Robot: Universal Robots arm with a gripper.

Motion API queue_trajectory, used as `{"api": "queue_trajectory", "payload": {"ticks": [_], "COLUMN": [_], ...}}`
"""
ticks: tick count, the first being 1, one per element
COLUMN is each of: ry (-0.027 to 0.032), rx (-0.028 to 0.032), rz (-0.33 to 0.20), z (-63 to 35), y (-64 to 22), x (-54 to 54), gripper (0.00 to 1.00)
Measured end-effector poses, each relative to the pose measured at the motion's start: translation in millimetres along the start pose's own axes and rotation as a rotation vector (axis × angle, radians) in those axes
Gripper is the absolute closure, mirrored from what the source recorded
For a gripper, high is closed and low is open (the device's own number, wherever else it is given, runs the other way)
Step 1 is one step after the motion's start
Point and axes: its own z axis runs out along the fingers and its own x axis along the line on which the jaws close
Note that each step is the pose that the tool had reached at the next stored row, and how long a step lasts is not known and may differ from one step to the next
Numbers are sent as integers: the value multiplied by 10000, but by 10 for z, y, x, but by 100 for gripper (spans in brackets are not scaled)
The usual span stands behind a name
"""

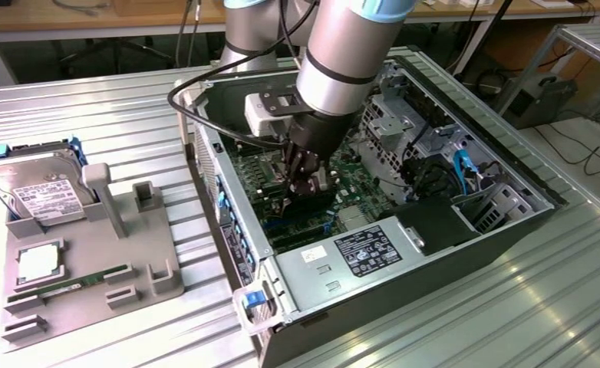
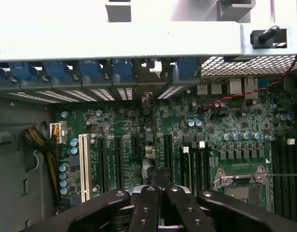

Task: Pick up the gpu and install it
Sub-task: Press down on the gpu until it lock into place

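An open computer case (image 1: 403,230) lies on the ribbed metal worktop (image 1: 116,123), its green motherboard (image 2: 138,145) directly beneath the claw (image 1: 308,184). Well off toward the exterior view's left sits a grey holder (image 1: 85,261) with a hard drive (image 1: 39,188), a memory stick (image 1: 70,285) and a processor chip (image 1: 37,262).

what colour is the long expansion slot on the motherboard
White slot, on the green motherboard; clearest in the wrist view.

Green motherboard (image 2: 138,145) — one white slot (image 2: 83,162), black slots beside; black hand (image 2: 158,203); blue latches (image 2: 90,70).
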Motion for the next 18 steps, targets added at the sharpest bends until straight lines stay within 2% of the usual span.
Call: {"api": "queue_trajectory", "payload": {"ticks": [4, 8, 18], "ry": [-3, -1, -1], "rx": [32, 29, 29], "rz": [-4, -1, -2], "z": [44, 46, 53], "y": [-4, 3, 96], "x": [-18, -15, -5], "gripper": [89, 89, 89]}}
